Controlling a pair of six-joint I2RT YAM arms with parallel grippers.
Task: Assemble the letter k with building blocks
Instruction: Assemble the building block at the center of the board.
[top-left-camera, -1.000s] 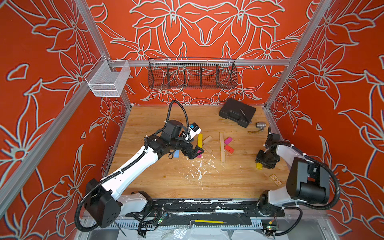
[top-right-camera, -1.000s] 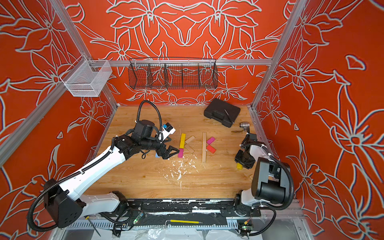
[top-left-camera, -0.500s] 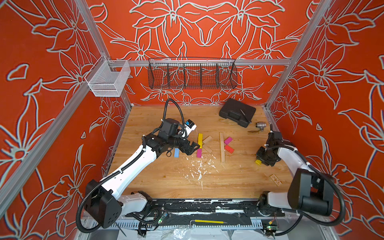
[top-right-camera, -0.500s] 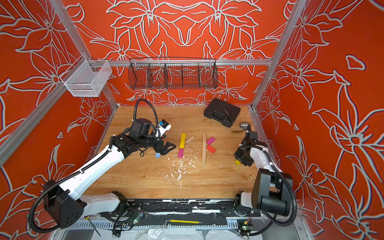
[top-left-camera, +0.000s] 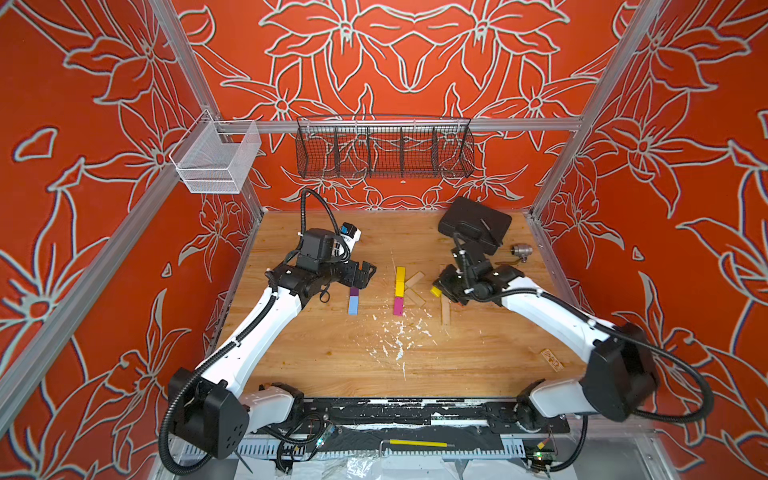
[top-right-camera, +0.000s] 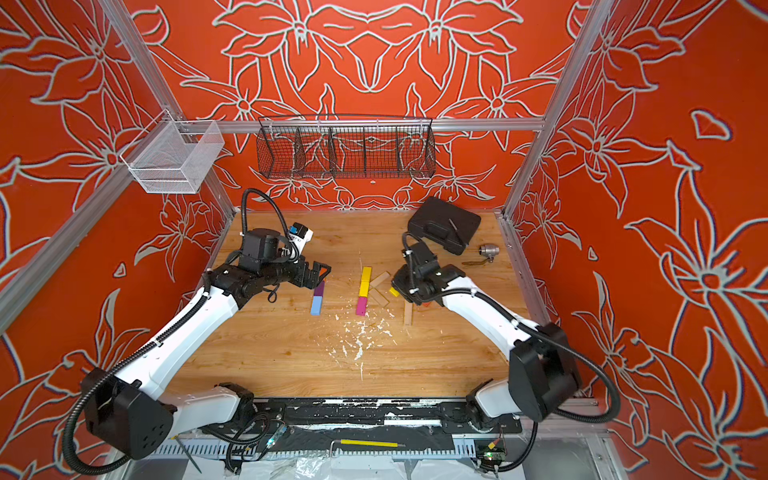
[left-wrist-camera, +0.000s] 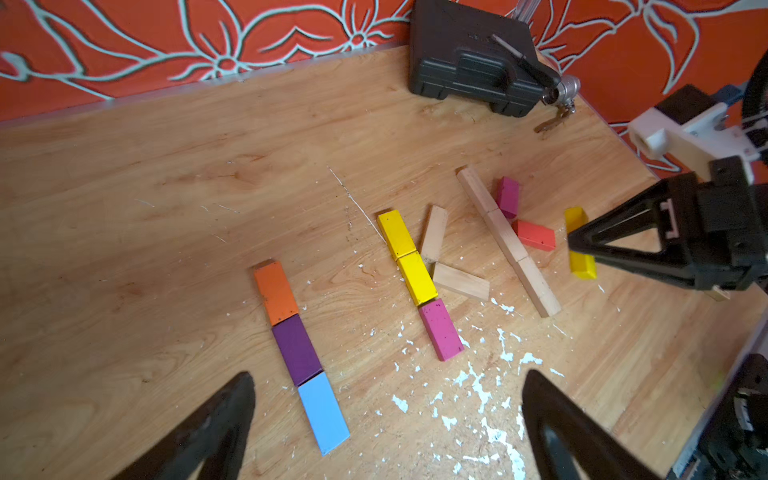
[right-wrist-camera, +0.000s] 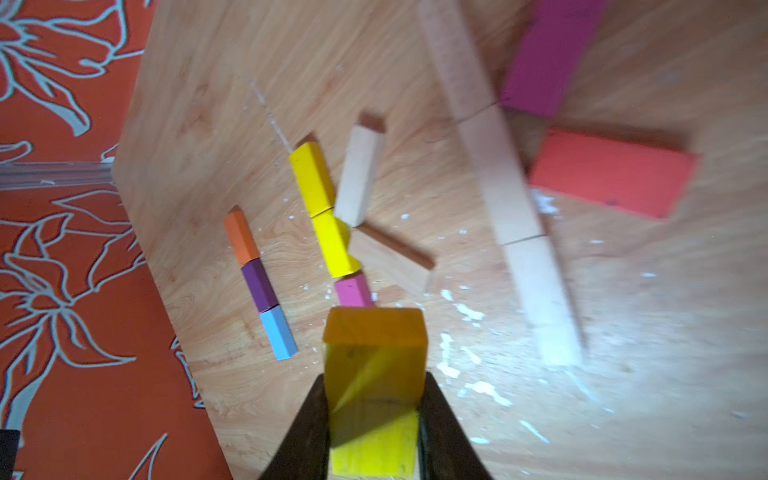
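The right end effector (right-wrist-camera: 374, 384), clamped on a yellow block (right-wrist-camera: 374, 345), has carried it from the right side toward the plain wood row (left-wrist-camera: 507, 241), ready for placing. The left end effector (left-wrist-camera: 388, 374) stays wide apart.

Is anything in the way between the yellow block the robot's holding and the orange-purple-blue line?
Yes. Between the yellow block in the right gripper and the orange-purple-blue line lie a yellow and magenta row and two slanted plain wooden blocks. Going over them looks possible.
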